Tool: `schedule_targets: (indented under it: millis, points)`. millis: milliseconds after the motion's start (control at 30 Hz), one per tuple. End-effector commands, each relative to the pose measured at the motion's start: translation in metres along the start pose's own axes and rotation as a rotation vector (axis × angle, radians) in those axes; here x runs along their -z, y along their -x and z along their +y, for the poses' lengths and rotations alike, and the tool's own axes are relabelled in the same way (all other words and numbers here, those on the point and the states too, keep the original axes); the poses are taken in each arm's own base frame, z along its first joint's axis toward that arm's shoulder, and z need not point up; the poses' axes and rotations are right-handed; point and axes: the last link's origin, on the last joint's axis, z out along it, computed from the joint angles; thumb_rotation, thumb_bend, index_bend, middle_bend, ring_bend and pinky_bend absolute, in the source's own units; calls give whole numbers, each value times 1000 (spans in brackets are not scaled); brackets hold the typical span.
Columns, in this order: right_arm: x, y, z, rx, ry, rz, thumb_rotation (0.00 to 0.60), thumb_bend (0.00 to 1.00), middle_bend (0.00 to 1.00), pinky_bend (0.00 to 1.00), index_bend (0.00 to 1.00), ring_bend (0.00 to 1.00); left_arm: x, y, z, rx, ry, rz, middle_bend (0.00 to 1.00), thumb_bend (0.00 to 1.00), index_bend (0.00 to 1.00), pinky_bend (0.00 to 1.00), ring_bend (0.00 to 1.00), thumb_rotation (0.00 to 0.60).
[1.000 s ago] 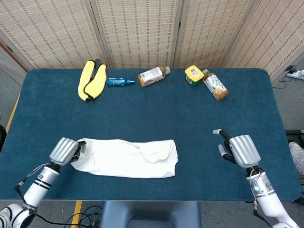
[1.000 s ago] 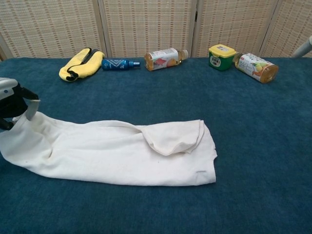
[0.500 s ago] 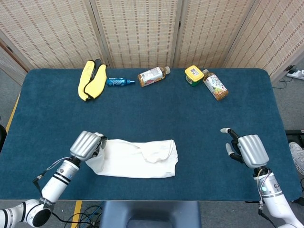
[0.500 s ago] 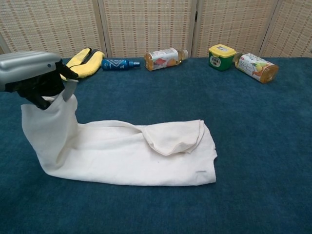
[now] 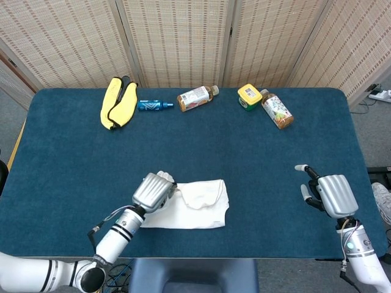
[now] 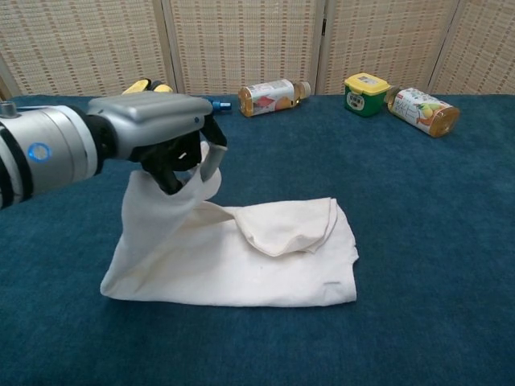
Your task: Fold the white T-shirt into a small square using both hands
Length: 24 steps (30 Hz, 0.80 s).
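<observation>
The white T-shirt (image 5: 198,204) (image 6: 265,257) lies as a folded strip near the table's front edge. Its left end is lifted off the cloth and hangs from my left hand (image 5: 153,191) (image 6: 161,137), which grips it above the strip's left half. My right hand (image 5: 330,194) hovers over bare table far to the right, fingers apart and holding nothing; the chest view does not show it.
Along the back edge lie a yellow cloth (image 5: 119,102), a small blue bottle (image 5: 153,105), a juice bottle (image 5: 197,97) (image 6: 272,96), a green jar with a yellow lid (image 5: 248,96) (image 6: 365,94) and another bottle (image 5: 277,110) (image 6: 424,110). Blue table (image 5: 73,159) surrounds the shirt.
My left hand has carried the shirt's left end up and to the right, over the strip, shortening what lies flat. My right hand has drifted slightly right.
</observation>
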Motion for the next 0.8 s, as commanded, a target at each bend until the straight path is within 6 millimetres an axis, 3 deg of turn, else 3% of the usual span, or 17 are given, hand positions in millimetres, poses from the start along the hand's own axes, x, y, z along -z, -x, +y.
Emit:
schedule_targets:
  millis: [33, 233, 800]
  points:
    - [0, -1, 1, -1, 4, 1, 600, 506, 911, 1000, 255, 968, -12, 4, 19, -23, -11, 9, 940, 510, 650, 938, 849, 600]
    - [1, -1, 2, 3, 11, 1, 600, 506, 911, 1000, 255, 968, -27, 15, 39, -54, -42, -9, 940, 511, 642, 939, 848, 600]
    - [3, -3, 6, 5, 37, 0, 600, 506, 911, 1000, 255, 968, -58, 18, 84, -74, -41, -33, 937, 510, 629, 939, 848, 600]
